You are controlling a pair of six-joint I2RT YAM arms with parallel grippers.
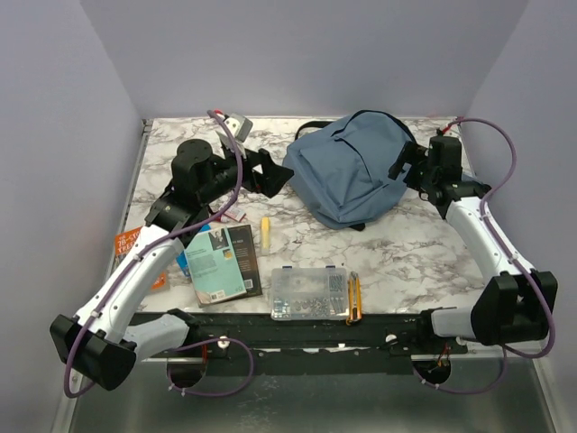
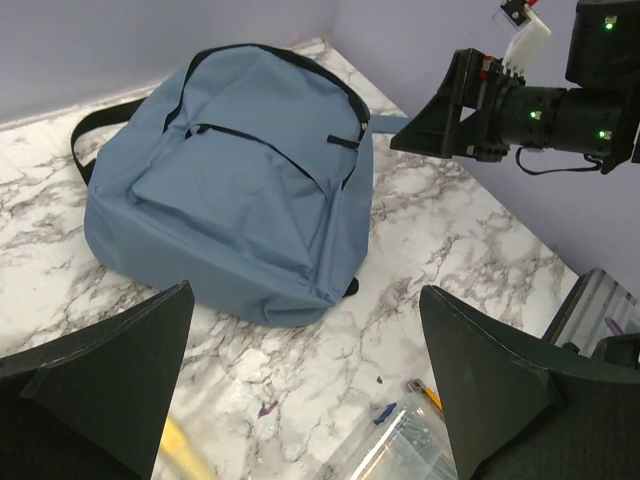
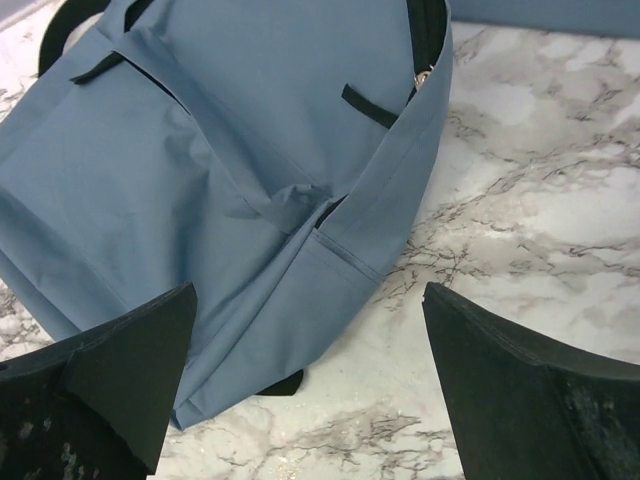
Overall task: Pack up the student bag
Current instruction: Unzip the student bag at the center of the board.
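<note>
The student bag is a large blue-grey backpack lying flat at the back of the marble table, front pocket up, zips closed. It also shows in the left wrist view and the right wrist view. My left gripper is open and empty, just left of the bag, and it hovers over the table near the bag's lower edge. My right gripper is open and empty at the bag's right side, above its lower corner. Neither gripper touches the bag.
A teal and dark book, a yellow stick-like item, a clear compartment box and a yellow-black utility knife lie near the front. An orange book sits at the left edge. The box shows below my left gripper.
</note>
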